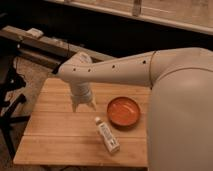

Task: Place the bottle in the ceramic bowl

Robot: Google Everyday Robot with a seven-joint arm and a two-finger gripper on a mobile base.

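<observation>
The bottle [107,135] is small, slim and white with a printed label. It lies on its side on the wooden table [55,140], cap pointing to the back left. The ceramic bowl [123,111] is shallow, orange-red with a darker rim, and stands just right and behind the bottle; it holds nothing. My gripper [83,104] hangs from the white arm [115,67] above the table, left of the bowl and behind the bottle's cap, apart from both.
The table's front edge [75,163] and left edge are close by. A dark stand [10,100] is at the left. A long bench or rail [45,45] runs behind the table. My white arm body [180,115] fills the right side.
</observation>
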